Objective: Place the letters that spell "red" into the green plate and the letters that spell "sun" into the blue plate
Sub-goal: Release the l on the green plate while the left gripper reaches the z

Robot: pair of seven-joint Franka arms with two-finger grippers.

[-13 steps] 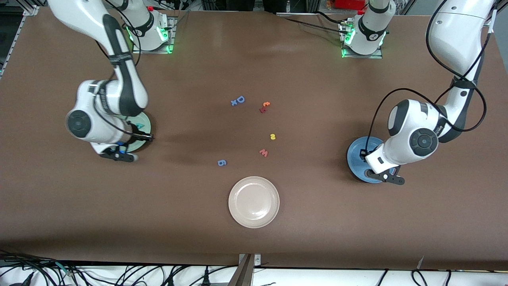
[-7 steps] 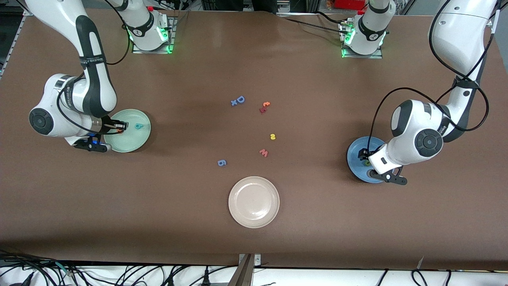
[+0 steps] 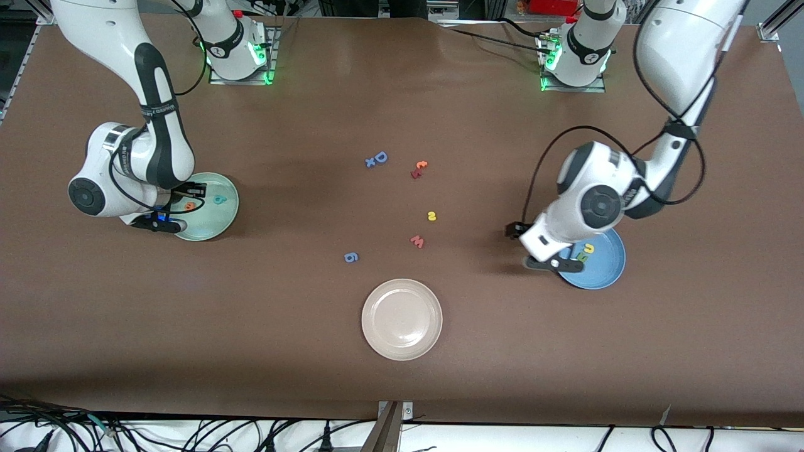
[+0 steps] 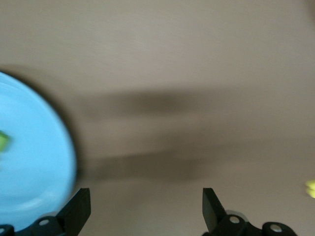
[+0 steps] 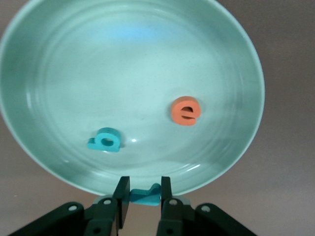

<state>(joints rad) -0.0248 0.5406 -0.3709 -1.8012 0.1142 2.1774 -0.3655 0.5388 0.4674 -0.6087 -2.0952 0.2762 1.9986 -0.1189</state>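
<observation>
My right gripper point(image 5: 143, 196) is pinching the small teal "r" point(image 5: 145, 195) between nearly closed fingers. It is hanging over the rim of the green plate point(image 3: 220, 223), which is sitting at nine o'clock on the tabletop point(image 3: 402, 94). The orange "e" point(image 5: 185, 111) and teal "d" point(image 5: 104, 140) are lying inside, so I am finishing "red". Next I judge I should be letting go once the "r" is clear of the rim.

My left gripper point(image 4: 145, 196) is gaping wide and empty over the tabletop, just beside the blue plate point(image 3: 606, 270) at three o'clock. A yellow "u" point(image 3: 588, 248) and an olive letter point(image 3: 583, 256) are lying in that plate. I judge the yellow letter point(image 3: 431, 216) near the centre is my next pick.

The only writing I am reading is the toy letters themselves.
</observation>
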